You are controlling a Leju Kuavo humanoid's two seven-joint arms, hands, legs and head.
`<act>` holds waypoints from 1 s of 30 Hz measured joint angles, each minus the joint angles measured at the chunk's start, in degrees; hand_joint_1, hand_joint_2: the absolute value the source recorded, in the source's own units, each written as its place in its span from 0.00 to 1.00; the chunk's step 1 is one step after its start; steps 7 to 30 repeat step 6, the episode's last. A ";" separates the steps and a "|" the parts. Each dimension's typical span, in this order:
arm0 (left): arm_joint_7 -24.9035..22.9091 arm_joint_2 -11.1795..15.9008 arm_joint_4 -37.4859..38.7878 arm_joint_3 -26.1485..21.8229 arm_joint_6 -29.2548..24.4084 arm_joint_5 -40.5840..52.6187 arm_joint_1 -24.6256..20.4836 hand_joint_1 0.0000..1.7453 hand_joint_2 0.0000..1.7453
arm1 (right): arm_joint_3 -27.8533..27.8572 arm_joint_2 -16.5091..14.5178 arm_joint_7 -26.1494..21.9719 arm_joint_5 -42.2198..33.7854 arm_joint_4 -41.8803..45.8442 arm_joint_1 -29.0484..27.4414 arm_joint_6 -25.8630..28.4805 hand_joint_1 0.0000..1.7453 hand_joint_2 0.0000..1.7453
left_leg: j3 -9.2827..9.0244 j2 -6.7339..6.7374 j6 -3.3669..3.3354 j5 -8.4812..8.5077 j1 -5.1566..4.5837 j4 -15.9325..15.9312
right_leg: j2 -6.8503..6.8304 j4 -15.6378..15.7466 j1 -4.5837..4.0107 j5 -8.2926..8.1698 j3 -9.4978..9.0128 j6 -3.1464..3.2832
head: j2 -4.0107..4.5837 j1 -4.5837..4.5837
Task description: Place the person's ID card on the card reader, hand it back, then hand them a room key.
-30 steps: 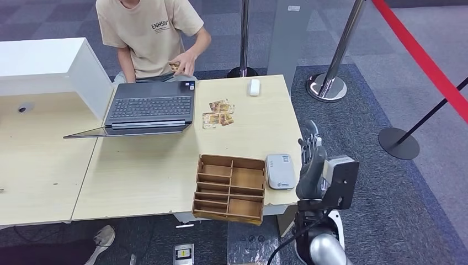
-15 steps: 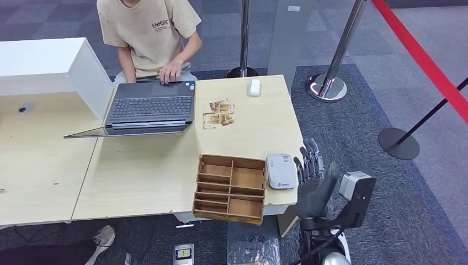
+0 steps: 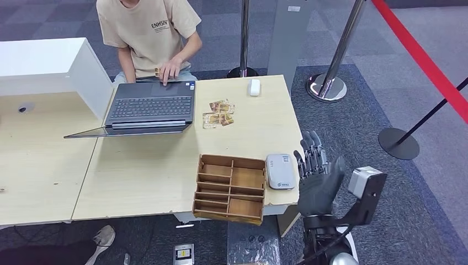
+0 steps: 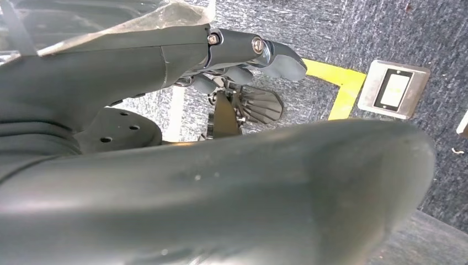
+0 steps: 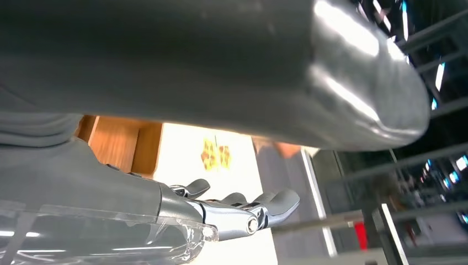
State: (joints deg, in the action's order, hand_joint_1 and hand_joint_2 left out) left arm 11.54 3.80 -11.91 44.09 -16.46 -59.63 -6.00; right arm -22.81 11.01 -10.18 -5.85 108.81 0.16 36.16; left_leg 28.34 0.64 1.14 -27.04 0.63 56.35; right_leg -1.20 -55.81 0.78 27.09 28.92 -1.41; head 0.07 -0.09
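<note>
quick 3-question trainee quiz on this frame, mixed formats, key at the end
1. True or false: the right robot hand is holding a card.
2. The card reader lies on which side of the wooden tray, seen from the robot? A) left B) right C) inside it
3. Fill in: the loose cards lie on the table between the laptop and the ____.

Key: 1 false, its fingers are spread and it holds nothing. 2 B. 3 mouse.
</note>
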 joint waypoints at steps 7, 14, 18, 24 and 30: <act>1.28 -0.11 0.00 -0.12 0.54 -0.58 0.01 0.00 0.00 | 0.06 0.16 -2.84 -13.21 1.58 0.08 -4.81 0.00 0.00 | 0.00 0.00 0.00 0.00 0.00 0.00 | 0.00 0.00 0.00 0.00 0.01 0.00 | 0.00 0.00; 1.28 -0.11 0.00 -0.12 0.54 -0.58 0.01 0.00 0.00 | 0.06 0.16 -2.84 -13.21 1.58 0.08 -4.81 0.00 0.00 | 0.00 0.00 0.00 0.00 0.00 0.00 | 0.00 0.00 0.00 0.00 0.01 0.00 | 0.00 0.00; 1.28 -0.11 0.00 -0.12 0.54 -0.58 0.01 0.00 0.00 | 0.06 0.16 -2.84 -13.21 1.58 0.08 -4.81 0.00 0.00 | 0.00 0.00 0.00 0.00 0.00 0.00 | 0.00 0.00 0.00 0.00 0.01 0.00 | 0.00 0.00; 1.28 -0.11 0.00 -0.12 0.54 -0.58 0.01 0.00 0.00 | 0.06 0.16 -2.84 -13.21 1.58 0.08 -4.81 0.00 0.00 | 0.00 0.00 0.00 0.00 0.00 0.00 | 0.00 0.00 0.00 0.00 0.01 0.00 | 0.00 0.00; 1.28 -0.11 0.00 -0.12 0.54 -0.58 0.01 0.00 0.00 | 0.06 0.16 -2.84 -13.21 1.58 0.08 -4.81 0.00 0.00 | 0.00 0.00 0.00 0.00 0.00 0.00 | 0.00 0.00 0.00 0.00 0.01 0.00 | 0.00 0.00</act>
